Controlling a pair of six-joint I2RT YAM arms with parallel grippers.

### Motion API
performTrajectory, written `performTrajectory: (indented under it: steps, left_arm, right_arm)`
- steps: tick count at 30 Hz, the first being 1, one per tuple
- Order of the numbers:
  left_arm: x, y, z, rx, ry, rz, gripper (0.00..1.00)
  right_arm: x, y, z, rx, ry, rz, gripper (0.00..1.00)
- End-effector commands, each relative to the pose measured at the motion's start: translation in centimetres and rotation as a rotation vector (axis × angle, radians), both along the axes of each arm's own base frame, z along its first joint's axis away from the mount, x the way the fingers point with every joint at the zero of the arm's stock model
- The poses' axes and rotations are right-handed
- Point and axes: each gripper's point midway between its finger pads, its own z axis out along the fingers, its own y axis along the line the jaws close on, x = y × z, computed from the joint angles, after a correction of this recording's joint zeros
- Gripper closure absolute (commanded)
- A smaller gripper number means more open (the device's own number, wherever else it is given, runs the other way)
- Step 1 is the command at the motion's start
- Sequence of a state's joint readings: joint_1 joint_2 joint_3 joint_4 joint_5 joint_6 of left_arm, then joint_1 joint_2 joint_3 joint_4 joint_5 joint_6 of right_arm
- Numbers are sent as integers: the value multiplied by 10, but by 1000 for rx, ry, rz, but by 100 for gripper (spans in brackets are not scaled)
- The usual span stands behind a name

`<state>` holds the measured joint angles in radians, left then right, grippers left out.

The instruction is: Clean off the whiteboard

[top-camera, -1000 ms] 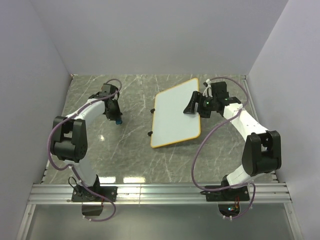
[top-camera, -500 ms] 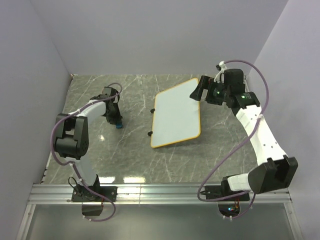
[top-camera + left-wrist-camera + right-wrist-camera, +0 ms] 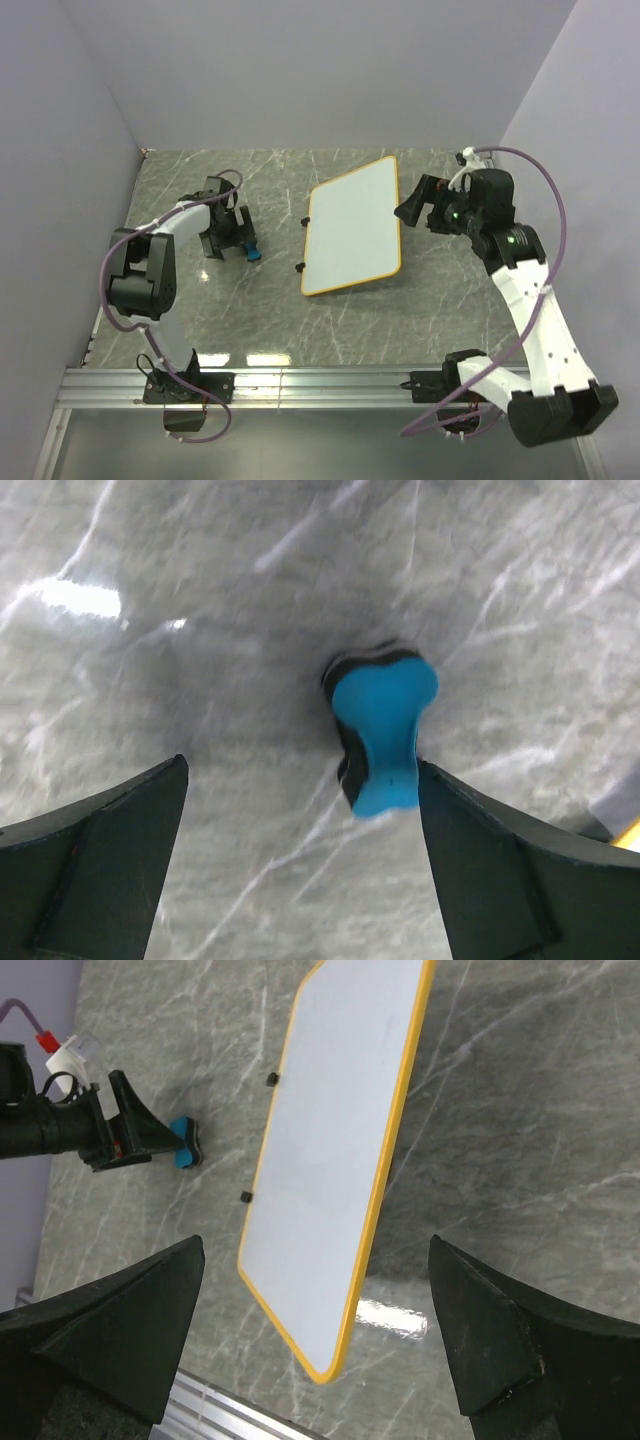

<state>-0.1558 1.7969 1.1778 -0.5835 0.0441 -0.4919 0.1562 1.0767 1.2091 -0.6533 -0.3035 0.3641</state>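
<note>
The whiteboard [image 3: 352,228] stands tilted mid-table, white with an orange-yellow rim and two black tabs on its left edge; no marks show on it. In the right wrist view the whiteboard [image 3: 330,1150] sits below and ahead of my right gripper [image 3: 315,1250], which is open and empty. My right gripper [image 3: 420,210] hovers just off the board's right edge. A small blue eraser [image 3: 380,730] lies on the table between the spread fingers of my open left gripper [image 3: 302,770], close to the right finger [image 3: 510,870]. From above, the eraser [image 3: 254,252] lies by my left gripper [image 3: 228,243].
The table is grey marble, closed in by pale walls at the left, back and right. An aluminium rail [image 3: 320,385] runs along the near edge by the arm bases. The left arm and eraser [image 3: 185,1152] show at the far left of the right wrist view.
My left gripper has opened and let go of the blue eraser, which now lies on the table. My right arm has pulled back rightward off the board's far corner.
</note>
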Motion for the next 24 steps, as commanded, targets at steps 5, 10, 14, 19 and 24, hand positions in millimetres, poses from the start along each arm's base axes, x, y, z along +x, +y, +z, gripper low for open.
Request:
performTrajectory:
  steps: [5,10,14,19,24]
  left_arm:
    - [-9,1,69,-30,-122,73,1]
    - [-36,-13,121,-108,-203,91,1]
    - [-63,-41,169,-196,-306,22,1]
    - [-101,-72,228,-344,-446,-86,1]
    - [-135,-89,262,-465,-518,-173,0]
  right_arm:
    - [-45,11,25,91,-94,54,0]
    - [-81,21,27,232,-61,67,0]
    - [-115,21,24,265,-71,90,0]
    - [-146,15,13,288,-66,72,0]
    - [-169,16,0,330,-66,83,0]
